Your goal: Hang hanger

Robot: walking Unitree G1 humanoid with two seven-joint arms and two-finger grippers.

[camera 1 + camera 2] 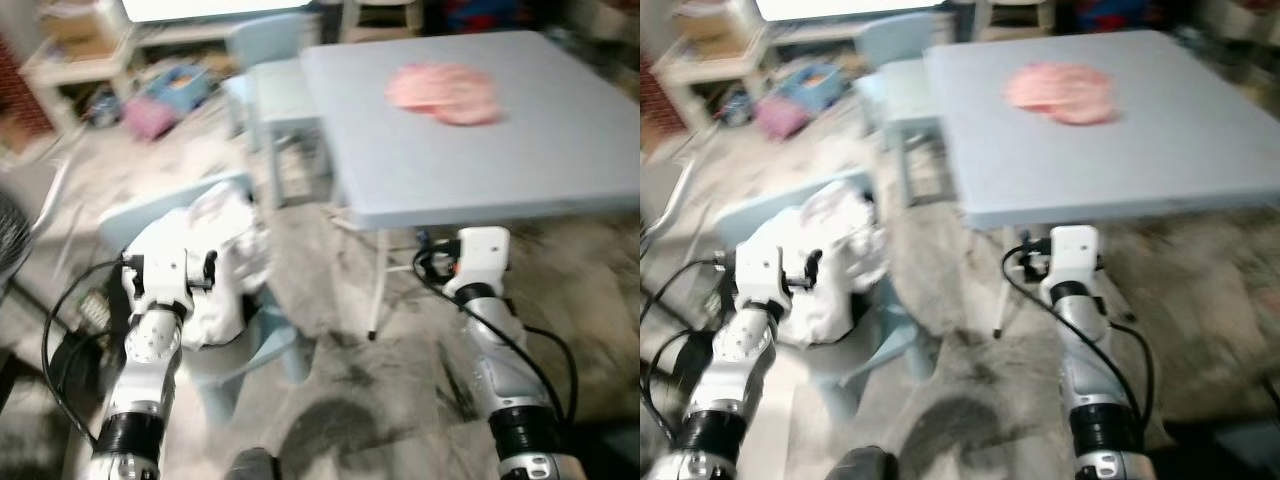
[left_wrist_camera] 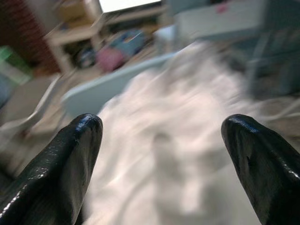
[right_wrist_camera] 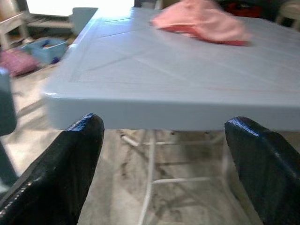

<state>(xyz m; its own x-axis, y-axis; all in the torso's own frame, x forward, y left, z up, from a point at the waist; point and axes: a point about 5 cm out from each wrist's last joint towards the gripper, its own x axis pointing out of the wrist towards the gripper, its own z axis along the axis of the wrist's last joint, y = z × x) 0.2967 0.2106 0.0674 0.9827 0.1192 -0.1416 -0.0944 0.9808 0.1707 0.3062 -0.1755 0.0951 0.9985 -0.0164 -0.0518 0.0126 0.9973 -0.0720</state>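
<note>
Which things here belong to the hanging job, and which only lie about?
For the job:
- left tool, open, facing white clothes
- right tool, open, before the table
- pink garment; no hanger visible

Lying about:
- small chairs
- toys

arms: 2, silver, white wrist blocks | cables: black loops | left claw (image 2: 161, 164) fingers: glossy black

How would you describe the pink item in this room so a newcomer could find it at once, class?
Start at the large pale blue table ahead of the robot. On its far half lies a crumpled pink cloth, the sole thing on the tabletop. The other cloth, a white bundle, sits lower on a small blue chair to the left.
</note>
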